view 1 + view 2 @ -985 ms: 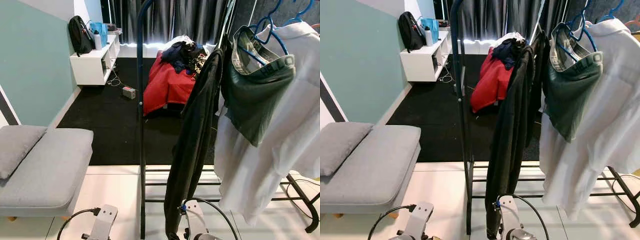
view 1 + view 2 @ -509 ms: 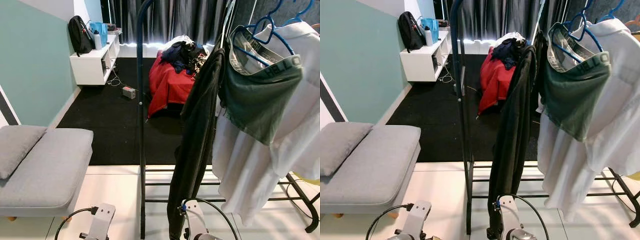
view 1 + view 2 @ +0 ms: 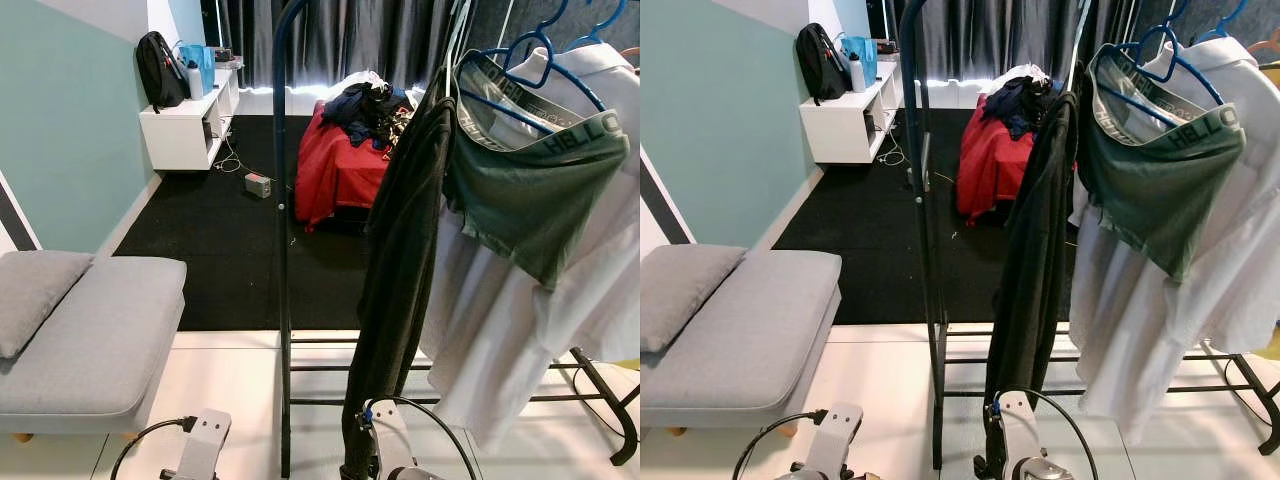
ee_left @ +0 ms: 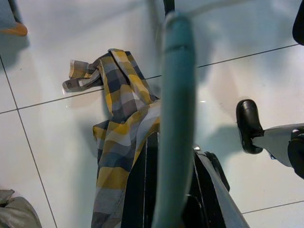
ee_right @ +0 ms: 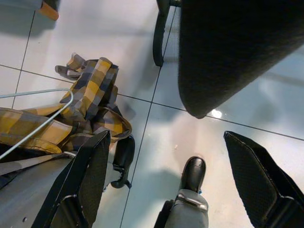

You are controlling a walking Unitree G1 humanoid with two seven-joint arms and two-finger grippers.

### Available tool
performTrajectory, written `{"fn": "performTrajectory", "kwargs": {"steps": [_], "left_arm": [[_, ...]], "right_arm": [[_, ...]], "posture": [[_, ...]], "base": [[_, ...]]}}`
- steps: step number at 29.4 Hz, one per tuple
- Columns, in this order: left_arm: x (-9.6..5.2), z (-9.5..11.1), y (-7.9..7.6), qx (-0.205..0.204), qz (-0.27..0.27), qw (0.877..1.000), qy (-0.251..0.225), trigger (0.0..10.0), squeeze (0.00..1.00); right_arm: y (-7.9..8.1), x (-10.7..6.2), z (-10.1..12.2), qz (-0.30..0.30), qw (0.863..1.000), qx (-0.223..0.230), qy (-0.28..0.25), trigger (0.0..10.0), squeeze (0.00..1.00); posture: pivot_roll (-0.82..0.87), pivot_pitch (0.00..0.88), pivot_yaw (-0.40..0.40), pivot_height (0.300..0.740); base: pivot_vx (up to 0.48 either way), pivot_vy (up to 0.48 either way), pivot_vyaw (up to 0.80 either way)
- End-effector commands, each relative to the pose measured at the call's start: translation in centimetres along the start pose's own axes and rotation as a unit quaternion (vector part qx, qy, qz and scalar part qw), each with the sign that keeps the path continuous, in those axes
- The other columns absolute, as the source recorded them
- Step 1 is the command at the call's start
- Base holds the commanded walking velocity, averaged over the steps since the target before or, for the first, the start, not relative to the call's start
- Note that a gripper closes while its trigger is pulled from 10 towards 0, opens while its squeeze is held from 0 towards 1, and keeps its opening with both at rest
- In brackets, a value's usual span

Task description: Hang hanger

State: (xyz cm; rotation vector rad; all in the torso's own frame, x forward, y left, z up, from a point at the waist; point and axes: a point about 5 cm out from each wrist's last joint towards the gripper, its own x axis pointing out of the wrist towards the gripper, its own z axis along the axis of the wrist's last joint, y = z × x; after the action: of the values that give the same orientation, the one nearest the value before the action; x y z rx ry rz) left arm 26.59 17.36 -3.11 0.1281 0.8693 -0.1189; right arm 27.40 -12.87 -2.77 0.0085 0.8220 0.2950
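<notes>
My left gripper [image 4: 172, 202] is shut on a teal hanger [image 4: 174, 109] that carries a yellow and grey plaid shirt [image 4: 118, 133]; the shirt trails down to the white tiled floor. My right gripper [image 5: 173, 183] hangs open close by with nothing between its fingers [image 5: 90, 175], beside the lower part of a black garment [image 5: 237, 47]. Ahead stands a black clothes rack [image 3: 281, 250]. On it hang the black garment [image 3: 400, 260], green shorts [image 3: 530, 190] on a blue hanger [image 3: 535, 60], and a white shirt [image 3: 520, 340].
A grey bench [image 3: 90, 340] with a cushion stands at my left. Beyond the rack lie a black carpet, a red heap of clothes [image 3: 340, 160] and a white shelf unit [image 3: 185, 125] with a backpack [image 3: 158, 68]. The rack's foot bars [image 3: 605, 395] run low on the right.
The green shorts have swung to the right on the rack, the white shirt slightly to the left, and the black garment has shifted a little right. Bench and room stay put.
</notes>
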Motion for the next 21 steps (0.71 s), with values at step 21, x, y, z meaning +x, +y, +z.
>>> {"fn": "performTrajectory", "kwargs": {"steps": [21], "left_arm": [[0.09, -0.12, -0.24, -0.003, -0.006, 1.000, 0.012, 10.0, 0.00]], "right_arm": [[-0.50, -0.09, -0.22, -0.013, 1.000, 0.008, 0.008, 10.0, 0.00]], "posture": [[0.08, 0.107, 0.000, 0.740]], "base": [[0.000, 0.000, 0.00]]}}
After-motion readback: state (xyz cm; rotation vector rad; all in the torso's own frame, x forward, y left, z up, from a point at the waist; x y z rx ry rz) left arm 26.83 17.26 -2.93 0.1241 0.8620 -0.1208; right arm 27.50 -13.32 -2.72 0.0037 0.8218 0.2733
